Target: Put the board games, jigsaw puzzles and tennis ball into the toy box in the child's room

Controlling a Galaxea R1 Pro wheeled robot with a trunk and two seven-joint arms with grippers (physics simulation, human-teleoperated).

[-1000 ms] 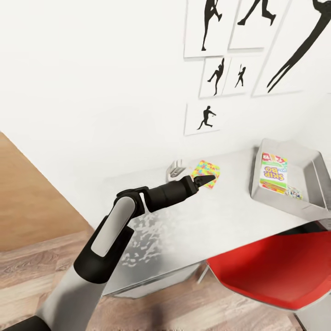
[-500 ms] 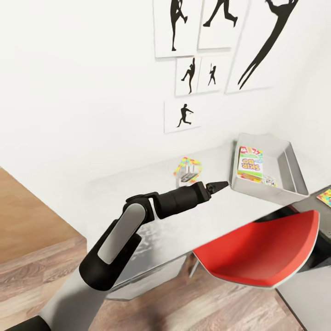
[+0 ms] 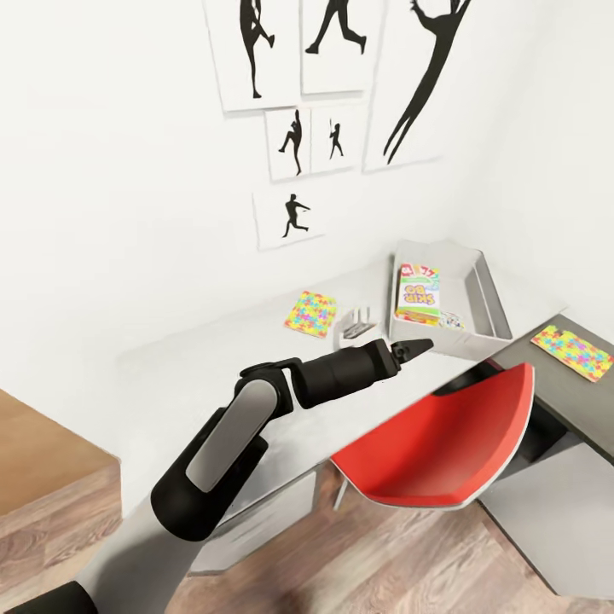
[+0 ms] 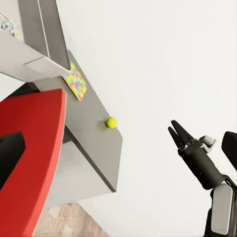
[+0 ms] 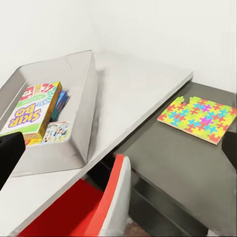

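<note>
Left gripper (image 3: 415, 348), seen from the head camera, hangs empty at the end of a black forearm, its two fingers spread wide open, above the light grey desk (image 3: 213, 375) and just short of the near wall of the bin (image 3: 490, 294). Inside the bin lies the Skip-Bo box (image 3: 418, 292), with a smaller printed box beside it at the near end. One puzzle (image 3: 310, 313) lies flat on the desk to the left of the bin, near the wall. A second puzzle (image 3: 572, 351) lies on the dark grey desk wing to the right of the bin. A red chair (image 3: 443, 435) sits tucked under the desk, below the bin. In the left wrist camera, an open black gripper (image 4: 177, 134) on another arm, apparently the right one, hangs in open air against the white wall, well apart from the desk; the ball (image 4: 111, 122) rests on the dark wing near its edge, further out from the bin than the second puzzle. In the right wrist camera, the bin holds the Skip-Bo box, a blue box tucked beside it and the small printed box, and the second puzzle lies flat on the dark wing beside the bin. Likely risks: the thin puzzles lie flush, so closing fingers may slide one rather than lift it; the ball could roll off the edge if nudged; the chair back could catch a low reach.
</note>
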